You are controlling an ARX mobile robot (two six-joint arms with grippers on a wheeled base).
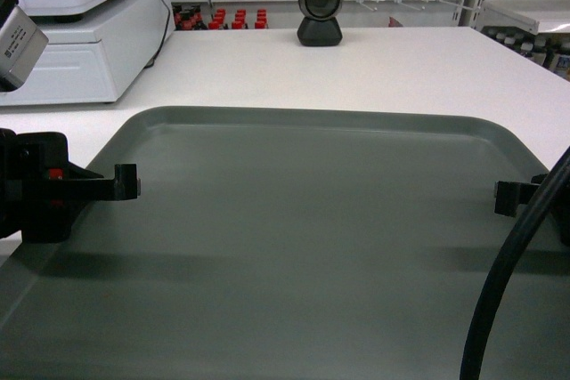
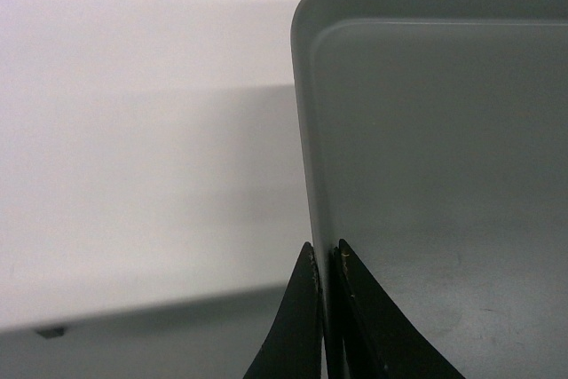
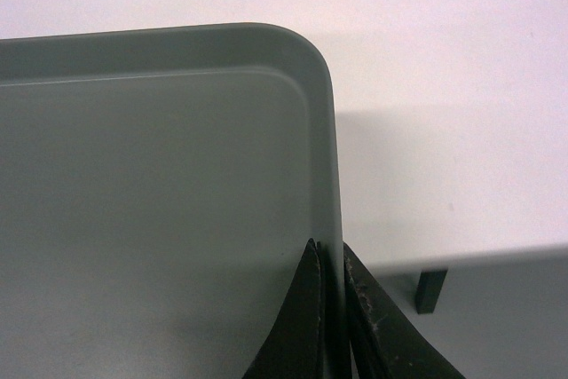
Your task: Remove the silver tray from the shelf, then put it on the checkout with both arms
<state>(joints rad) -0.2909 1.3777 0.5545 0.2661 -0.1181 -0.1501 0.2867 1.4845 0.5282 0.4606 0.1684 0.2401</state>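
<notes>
The silver tray (image 1: 312, 238) fills the lower head view, its far end hanging over the white checkout (image 1: 356, 68) tabletop. My left gripper (image 1: 134, 181) is shut on the tray's left rim; in the left wrist view its fingers (image 2: 325, 259) pinch the rim (image 2: 306, 130) from both sides. On the right, my right gripper (image 1: 505, 198) is shut on the right rim, and the right wrist view shows the gripper (image 3: 330, 255) clamping the rim (image 3: 330, 130). The tray (image 3: 160, 201) casts a shadow on the checkout (image 3: 426, 86) beneath. The shelf is behind the checkout, far off.
A white scale and register (image 1: 71, 33) stand at the checkout's back left. A black round camera (image 1: 320, 11) sits at the back centre. Store racks with red-capped bottles (image 1: 218, 20) lie beyond. A black cable (image 1: 508, 273) crosses the lower right. The table's front edge (image 2: 133, 312) runs under the tray.
</notes>
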